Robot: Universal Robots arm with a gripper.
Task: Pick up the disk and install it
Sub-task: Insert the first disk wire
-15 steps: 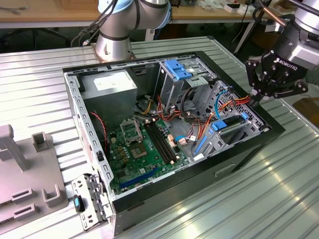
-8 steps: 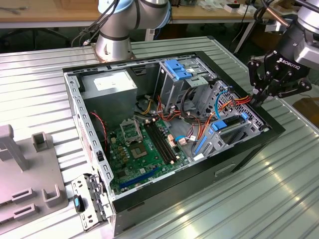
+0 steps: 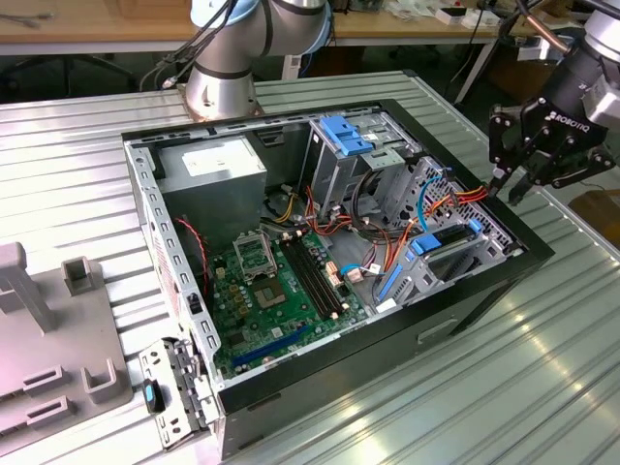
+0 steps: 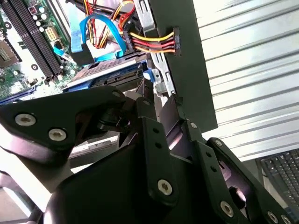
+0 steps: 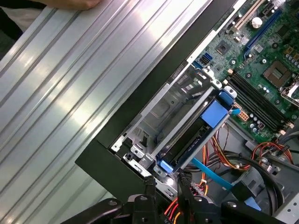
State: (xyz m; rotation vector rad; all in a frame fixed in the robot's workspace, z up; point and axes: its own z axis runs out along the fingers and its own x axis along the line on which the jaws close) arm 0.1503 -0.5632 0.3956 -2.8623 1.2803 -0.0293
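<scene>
A ribbed metal table [image 3: 87, 126] fills the exterior view. An open black computer case [image 3: 455, 320] lies on its side on the table, its inside facing up. A grey moulded fixture [image 3: 39, 339] sits on the table at the exterior view's left, and the arm's round silver base [image 3: 221, 82] stands behind the case.

Inside the case, a green motherboard [image 3: 281, 291] covers the floor. A large grey power-supply box [image 3: 213, 165] with a white label sits in the corner nearest the arm's base.

The disk [image 3: 450, 237] lies in a metal drive bay at the end of the case toward the exterior view's right. It is dark, with bright blue rails along its edges. In the first wrist view the disk [image 5: 189, 140] sits lengthwise in the bay between metal side plates, with a blue tab at its end. Red, yellow and orange cables [image 4: 154, 44] and a flat blue cable [image 4: 88, 28] run close beside it.

The black gripper [image 3: 508, 186] hangs just above the case's wall at the exterior view's right, close to the disk's bay and pointing straight down. In both wrist views its two fingers [image 5: 149, 189] stand slightly apart with a narrow gap and nothing between them. The fingertips [image 4: 145, 95] are near the end of the disk, apart from it.
</scene>
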